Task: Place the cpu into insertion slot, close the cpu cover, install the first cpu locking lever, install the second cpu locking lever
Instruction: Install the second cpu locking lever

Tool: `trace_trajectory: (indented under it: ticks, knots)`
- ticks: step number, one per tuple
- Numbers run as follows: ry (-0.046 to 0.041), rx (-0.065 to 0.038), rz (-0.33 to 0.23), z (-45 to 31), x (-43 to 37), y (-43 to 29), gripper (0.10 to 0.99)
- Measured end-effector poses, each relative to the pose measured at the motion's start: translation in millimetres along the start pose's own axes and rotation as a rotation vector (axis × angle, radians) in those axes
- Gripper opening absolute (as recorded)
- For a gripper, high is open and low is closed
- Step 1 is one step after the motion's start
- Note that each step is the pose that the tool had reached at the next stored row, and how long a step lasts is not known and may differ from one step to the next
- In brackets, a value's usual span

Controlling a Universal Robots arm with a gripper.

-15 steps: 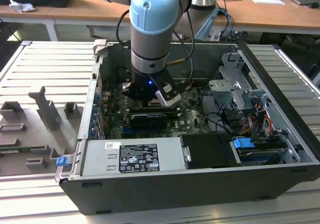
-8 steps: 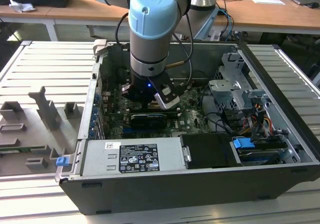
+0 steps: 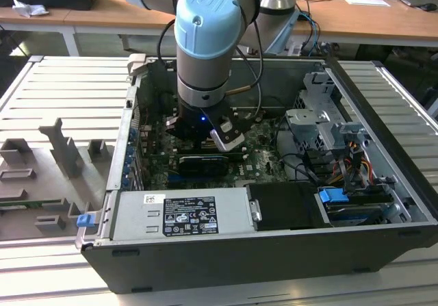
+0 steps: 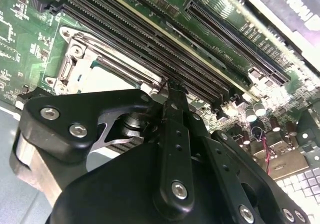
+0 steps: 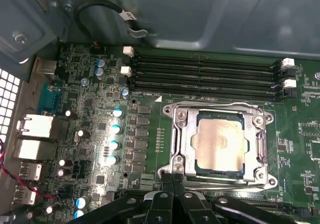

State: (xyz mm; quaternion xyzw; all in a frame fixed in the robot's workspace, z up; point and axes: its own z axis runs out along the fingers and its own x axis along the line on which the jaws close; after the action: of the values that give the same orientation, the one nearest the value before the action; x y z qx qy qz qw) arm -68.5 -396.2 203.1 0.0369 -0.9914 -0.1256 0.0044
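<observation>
In the first wrist view the cpu (image 5: 220, 144), a pale silvery square, lies in the insertion slot (image 5: 220, 115). The cpu cover (image 5: 179, 134), a silvery frame, lies flat around it. My gripper (image 5: 173, 178) is shut, its black fingertips pressed together at the socket's edge by a cover corner. In the second wrist view the gripper (image 4: 172, 91) points at the same edge, between the cpu cover (image 4: 75, 58) and the memory slots. A thin dark rod shows right beside the tips; it is not held. In the exterior view the arm's wrist (image 3: 202, 66) reaches down into the open case.
Long black memory slots (image 5: 205, 76) run along the socket's far side. A black graphics card (image 3: 202, 163) lies just in front of the wrist. A grey power supply (image 3: 185, 213) and drive bays (image 3: 342, 148) fill the case (image 3: 383, 100). A grey fixture (image 3: 61, 148) stands outside it.
</observation>
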Motion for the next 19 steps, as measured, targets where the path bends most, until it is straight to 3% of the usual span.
trace_trajectory:
  ticks: [9, 19]
  knots:
    - [-0.0018, -0.025, -0.001, 4.4, 4.9, -0.8, 0.106]
    - [-0.0027, -0.038, -0.001, 7.2, 7.2, -1.3, 0.106]
